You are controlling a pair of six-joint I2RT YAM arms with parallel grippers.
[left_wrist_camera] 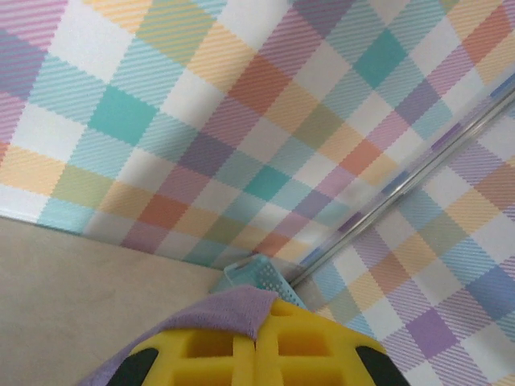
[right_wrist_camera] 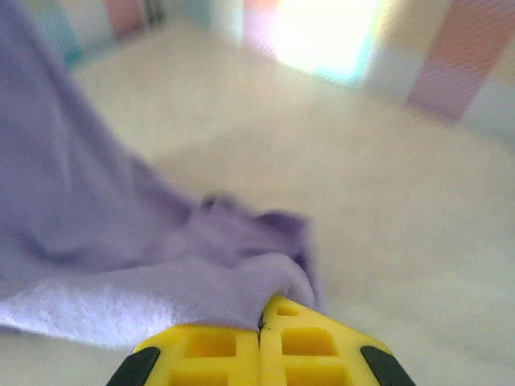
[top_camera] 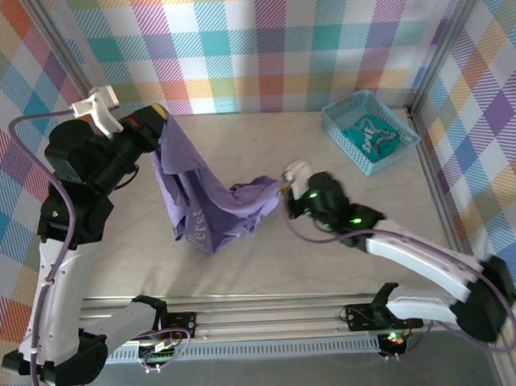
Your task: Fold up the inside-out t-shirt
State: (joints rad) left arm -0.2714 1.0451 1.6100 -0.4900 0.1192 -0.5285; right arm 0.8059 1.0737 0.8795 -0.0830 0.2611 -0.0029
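Lavender t-shirt (top_camera: 199,199) hangs bunched between 2 arms over the left-middle of the table (top_camera: 244,270), well apart from the teal basket (top_camera: 343,146); left gripper (top_camera: 158,120) is pinched tight on a top edge held high, and right gripper (top_camera: 285,185) is clamped on a small fold lower down, well above the tabletop. Likely risk: the right pinch looks shallow, little cloth between the jaws, so pulling the arms apart may tug it free. The sag between looks twisted, and stretching it so would set a crooked fold.
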